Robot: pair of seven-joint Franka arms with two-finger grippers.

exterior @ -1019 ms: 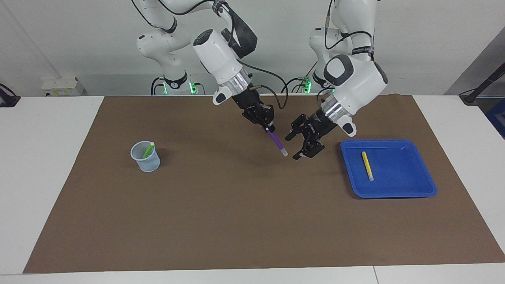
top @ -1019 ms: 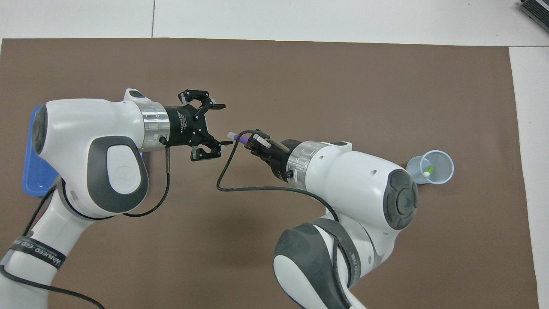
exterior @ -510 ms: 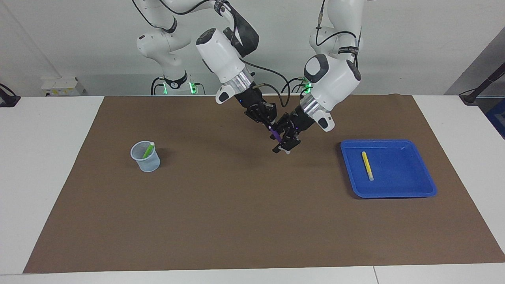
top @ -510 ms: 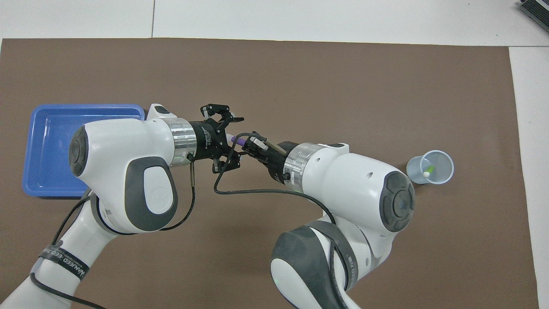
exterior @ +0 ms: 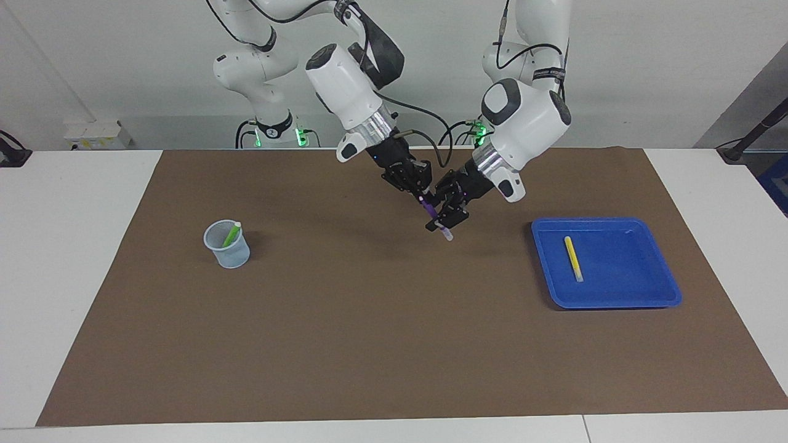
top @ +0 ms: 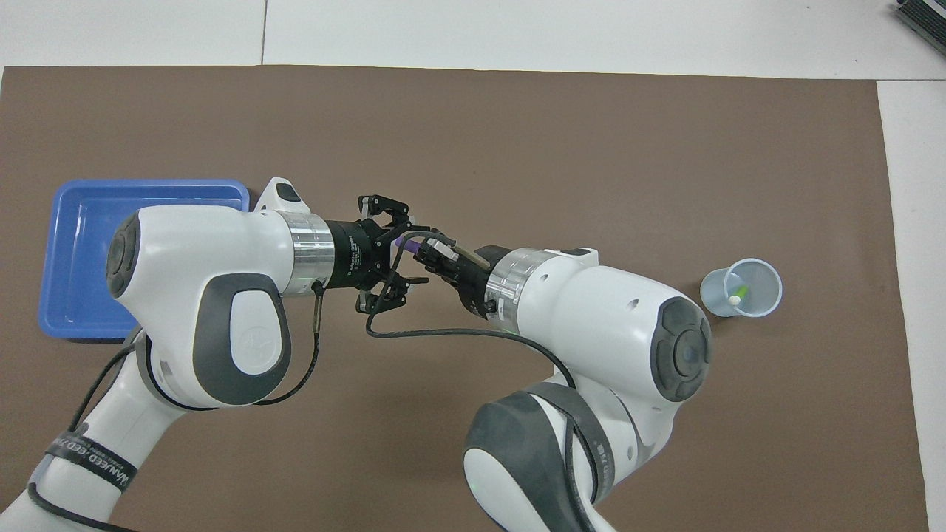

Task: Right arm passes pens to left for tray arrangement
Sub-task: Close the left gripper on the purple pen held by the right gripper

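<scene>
This is a robotics lab, and I work here as one of a pair. My partner and I are white Franka arms bolted at the top of the facing view, green status lights (exterior: 299,136) glowing at our bases, black cables (exterior: 425,120) looping off our wrists. Under us runs a white table (exterior: 68,258) covered by a plain brown mat (exterior: 369,320), set out like a test bench, not a desk anyone lives at. A bare white wall (exterior: 646,67) fills the top of the frame, with a white power strip (exterior: 92,136) at the upper left and a black stand leg (exterior: 754,132) at the upper right. A fixed camera looks steeply down on us.
</scene>
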